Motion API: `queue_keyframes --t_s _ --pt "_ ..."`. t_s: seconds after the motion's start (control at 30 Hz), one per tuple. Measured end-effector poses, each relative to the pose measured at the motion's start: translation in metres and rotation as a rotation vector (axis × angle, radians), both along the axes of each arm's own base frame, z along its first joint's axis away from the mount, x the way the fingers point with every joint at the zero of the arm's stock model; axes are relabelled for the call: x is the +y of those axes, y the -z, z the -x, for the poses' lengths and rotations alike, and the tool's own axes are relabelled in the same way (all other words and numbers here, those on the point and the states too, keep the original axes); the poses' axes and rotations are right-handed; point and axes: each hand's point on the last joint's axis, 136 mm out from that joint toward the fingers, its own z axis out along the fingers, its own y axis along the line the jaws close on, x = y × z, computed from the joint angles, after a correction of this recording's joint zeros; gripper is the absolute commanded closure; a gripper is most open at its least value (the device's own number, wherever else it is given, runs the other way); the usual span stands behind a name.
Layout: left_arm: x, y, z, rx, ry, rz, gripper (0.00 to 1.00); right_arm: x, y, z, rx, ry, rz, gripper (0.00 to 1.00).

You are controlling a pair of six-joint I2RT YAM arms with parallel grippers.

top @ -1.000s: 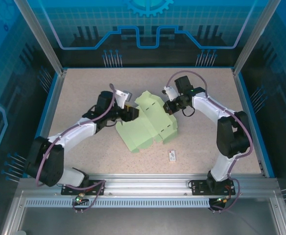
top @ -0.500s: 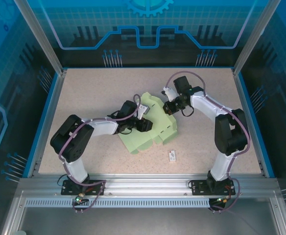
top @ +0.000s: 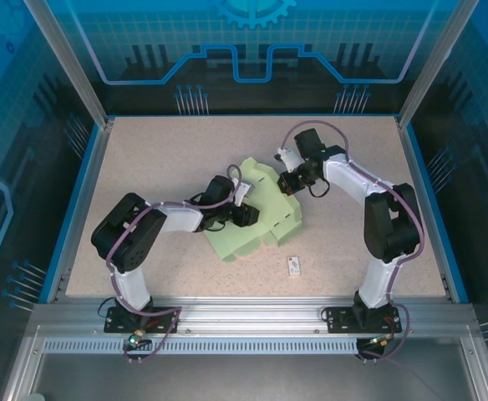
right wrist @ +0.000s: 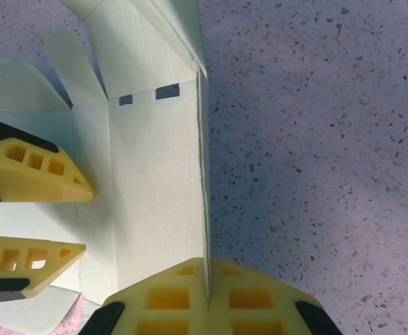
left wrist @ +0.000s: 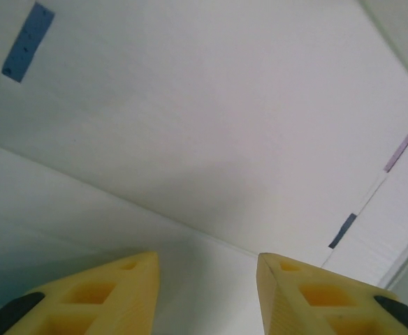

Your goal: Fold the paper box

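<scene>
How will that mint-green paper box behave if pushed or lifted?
Probably floppy: the paper box is thin card with slotted creases, so panels should hinge. Likely light; may slide on the table. The right end effector pinching one edge should anchor it.

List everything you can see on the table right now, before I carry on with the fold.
paper box: one, pale mint green, partly folded cut-out, mid-table.
tag: one, white with a dark mark, on the table near the box's front edge, apart from it.
table: one, speckled beige, blue-edged.
left fingers: two, yellow, apart, over the box's card.
right fingers: two, yellow, shut on an edge of the box.
</scene>
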Motion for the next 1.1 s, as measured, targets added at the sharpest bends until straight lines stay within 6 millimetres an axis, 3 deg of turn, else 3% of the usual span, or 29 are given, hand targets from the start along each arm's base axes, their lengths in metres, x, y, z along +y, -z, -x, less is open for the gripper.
queue_keyframes --t_s 0.33,0.73,1.1 --pt "0.004 0.009 0.000 -0.025 -0.052 0.048 0.57 0.010 0.014 -0.004 0.005 0.016 0.147 0.98" --pt "0.007 0.008 -0.002 -0.093 -0.097 0.121 0.58 0.024 0.005 0.000 -0.011 0.040 0.173 0.97" --pt "0.007 0.006 -0.005 -0.118 -0.116 0.147 0.58 0.044 -0.019 0.015 -0.039 0.016 0.145 0.96"
